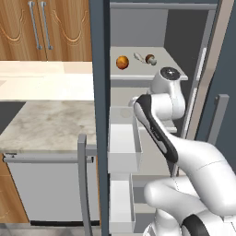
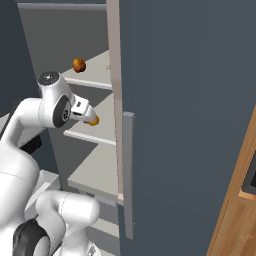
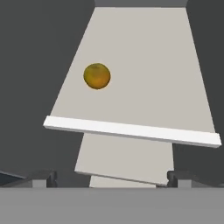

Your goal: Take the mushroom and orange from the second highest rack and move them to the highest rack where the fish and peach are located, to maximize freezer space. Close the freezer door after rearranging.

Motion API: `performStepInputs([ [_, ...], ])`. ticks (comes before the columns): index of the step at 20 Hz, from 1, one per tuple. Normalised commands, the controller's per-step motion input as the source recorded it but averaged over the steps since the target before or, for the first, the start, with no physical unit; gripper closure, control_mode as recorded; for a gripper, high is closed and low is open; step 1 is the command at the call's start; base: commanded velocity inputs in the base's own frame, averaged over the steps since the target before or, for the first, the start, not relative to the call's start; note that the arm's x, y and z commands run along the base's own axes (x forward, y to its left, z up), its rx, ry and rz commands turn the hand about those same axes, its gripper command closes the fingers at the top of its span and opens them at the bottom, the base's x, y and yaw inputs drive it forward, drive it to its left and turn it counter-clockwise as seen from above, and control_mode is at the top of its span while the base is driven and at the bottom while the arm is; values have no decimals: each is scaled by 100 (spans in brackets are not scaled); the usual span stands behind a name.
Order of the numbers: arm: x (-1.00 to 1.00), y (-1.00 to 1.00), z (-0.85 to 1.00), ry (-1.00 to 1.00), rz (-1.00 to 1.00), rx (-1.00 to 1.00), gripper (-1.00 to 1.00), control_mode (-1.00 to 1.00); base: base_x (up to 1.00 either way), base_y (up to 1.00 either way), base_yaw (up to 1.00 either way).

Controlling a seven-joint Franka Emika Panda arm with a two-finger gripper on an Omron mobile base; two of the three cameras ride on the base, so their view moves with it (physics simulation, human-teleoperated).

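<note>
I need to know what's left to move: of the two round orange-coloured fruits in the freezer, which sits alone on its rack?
The orange, on the second highest rack in front of the pincer. The peach one rack up lies beside the mushroom and the fish.

Marble counter (image 1: 50, 124): well left of the jaws, bare. Wooden wall cabinets (image 1: 46, 27) with metal handles: above and left of the jaws. Grey dishwasher front (image 1: 50, 193): low, left of the jaws, under the counter. Bare lower shelf (image 2: 95, 170): beneath the jaws.
</note>
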Motion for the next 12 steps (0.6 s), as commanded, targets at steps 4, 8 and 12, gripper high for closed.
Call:
performStepInputs([
  [4,45,3,-39,-7,0,0,-100,-100,0,0,0],
  [8,39,7,-35,-14,0,0,-100,-100,0,0,0],
  [12,16,10,-34,-5,0,0,-100,-100,0,0,0],
])
